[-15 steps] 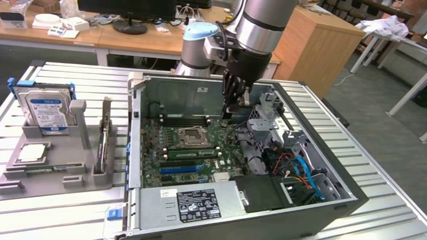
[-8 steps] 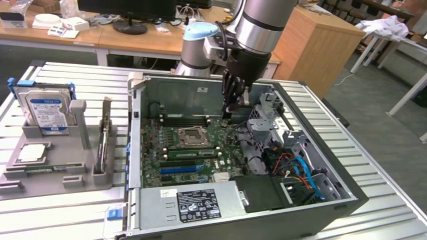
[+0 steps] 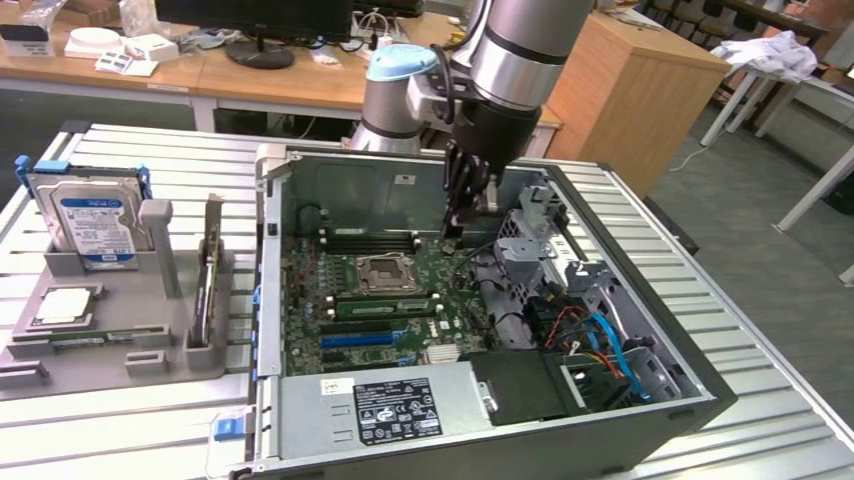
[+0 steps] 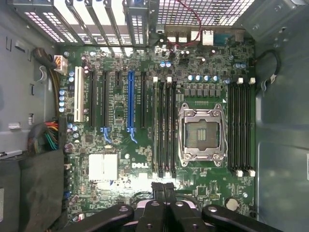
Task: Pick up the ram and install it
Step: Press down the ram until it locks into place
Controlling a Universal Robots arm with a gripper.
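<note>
A long thin stick, which I take for the ram [image 3: 210, 278], stands on edge in the grey holder [image 3: 127, 330] at the exterior view's left, outside the computer case. My gripper [image 3: 454, 230] hangs inside the open case over the motherboard [image 3: 400, 290], far from that stick. Its fingers [image 4: 158, 189] are pressed together with nothing between them, just off the end of the black memory slots [image 4: 164, 128] beside the CPU socket [image 4: 202, 133]. A green strip [image 3: 383, 306] lies along those slots; I cannot tell whether it is a seated stick.
A silver-and-blue hard drive [image 3: 91, 222] stands in the same holder, with a flat square chip [image 3: 64, 305] in front of it. Inside the case are a power supply [image 3: 387, 405], a drive cage [image 3: 534, 235] and blue and orange cables [image 3: 601, 345]. More black memory slots [image 4: 241, 128] flank the socket's other side.
</note>
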